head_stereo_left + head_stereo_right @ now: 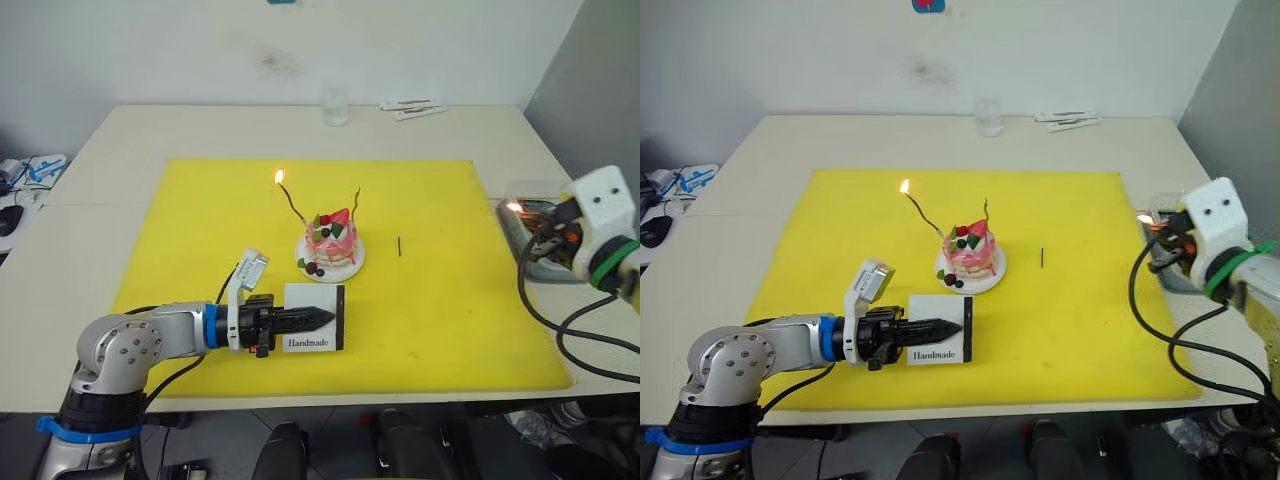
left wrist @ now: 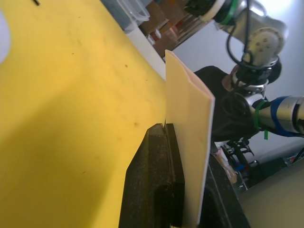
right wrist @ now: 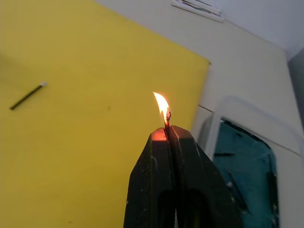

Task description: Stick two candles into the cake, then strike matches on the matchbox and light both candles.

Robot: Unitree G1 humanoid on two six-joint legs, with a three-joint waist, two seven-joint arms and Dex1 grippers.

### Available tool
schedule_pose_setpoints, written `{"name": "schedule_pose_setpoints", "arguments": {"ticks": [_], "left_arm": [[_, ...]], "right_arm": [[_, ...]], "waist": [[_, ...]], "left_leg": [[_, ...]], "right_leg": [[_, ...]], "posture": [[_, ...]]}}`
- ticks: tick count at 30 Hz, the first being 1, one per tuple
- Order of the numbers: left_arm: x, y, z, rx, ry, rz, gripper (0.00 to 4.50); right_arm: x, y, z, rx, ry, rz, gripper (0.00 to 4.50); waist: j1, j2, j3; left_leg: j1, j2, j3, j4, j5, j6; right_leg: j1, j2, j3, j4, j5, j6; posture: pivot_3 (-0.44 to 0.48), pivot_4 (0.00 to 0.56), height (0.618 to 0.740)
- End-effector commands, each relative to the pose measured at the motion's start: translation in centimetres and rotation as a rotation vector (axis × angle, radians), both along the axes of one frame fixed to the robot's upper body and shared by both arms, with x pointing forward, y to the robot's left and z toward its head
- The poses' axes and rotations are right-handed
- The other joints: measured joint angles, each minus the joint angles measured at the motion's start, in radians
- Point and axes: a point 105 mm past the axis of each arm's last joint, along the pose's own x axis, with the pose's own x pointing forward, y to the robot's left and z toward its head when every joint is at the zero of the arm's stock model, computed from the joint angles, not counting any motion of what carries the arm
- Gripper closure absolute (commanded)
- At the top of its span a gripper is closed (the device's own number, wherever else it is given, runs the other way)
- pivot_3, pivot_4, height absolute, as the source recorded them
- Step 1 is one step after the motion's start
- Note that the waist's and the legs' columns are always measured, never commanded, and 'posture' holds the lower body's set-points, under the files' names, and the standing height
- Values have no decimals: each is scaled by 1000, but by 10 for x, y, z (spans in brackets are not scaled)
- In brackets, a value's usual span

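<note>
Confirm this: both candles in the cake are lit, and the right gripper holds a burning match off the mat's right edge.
Not quite. One candle burns; the other candle in the cake has no flame, as the left eye view shows. The rest holds: the right gripper holds a burning match beyond the yellow mat's right edge.
</note>
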Motion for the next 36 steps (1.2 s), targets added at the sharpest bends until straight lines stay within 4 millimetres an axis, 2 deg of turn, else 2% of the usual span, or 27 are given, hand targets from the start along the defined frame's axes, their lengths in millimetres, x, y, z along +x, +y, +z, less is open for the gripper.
{"name": "schedule_pose_setpoints", "arguments": {"ticks": [1,5,13,17,26,27,30,33,36], "left_arm": [[-5,-11,10,-33,-36,-38,4500],[-5,-15,9,-40,-33,-38,4500],[-6,-19,9,-56,-34,-26,4500],[-6,-18,9,-59,-33,-14,4500],[-3,-16,10,-58,-38,13,4500],[-3,-16,10,-58,-39,14,4500],[-2,-14,10,-57,-40,21,4500],[-1,-11,9,-47,-43,32,4500],[-2,-7,8,-33,-44,42,4500]], "right_arm": [[5,-40,13,-70,-85,-155,4478],[19,-64,7,-93,-90,-250,4478],[36,-77,-4,-85,-73,-306,4478],[38,-81,-3,-67,-87,-322,3535],[37,-82,12,-79,-176,-323,216],[37,-81,15,-84,-187,-318,36],[34,-74,27,-101,-226,-279,36],[27,-51,40,-119,-264,-161,36],[17,-17,48,-57,-288,3,36]], "waist": [[0,0,0],[-2,0,0],[-2,0,0],[0,0,0],[0,0,0],[0,0,0],[0,0,0],[0,0,0],[-1,1,0]], "left_leg": [[0,0,0,1,0,0],[0,0,2,3,0,0],[-1,0,1,3,0,0],[-1,0,1,3,0,0],[-1,-1,1,4,0,0],[-1,-1,1,4,0,0],[-1,-1,1,4,0,0],[0,0,1,3,0,0],[-1,0,0,3,0,0]], "right_leg": [[0,0,0,0,0,0],[1,0,2,0,0,0],[1,0,2,1,2,3],[1,0,2,1,2,2],[1,0,3,1,2,3],[1,0,3,1,2,3],[1,0,3,1,2,3],[1,0,2,1,2,3],[1,0,2,1,2,3]], "posture": [[0,150,740],[0,150,740],[0,150,740],[0,150,740],[0,150,740],[0,150,740],[0,150,740],[0,150,740],[0,150,740]]}}
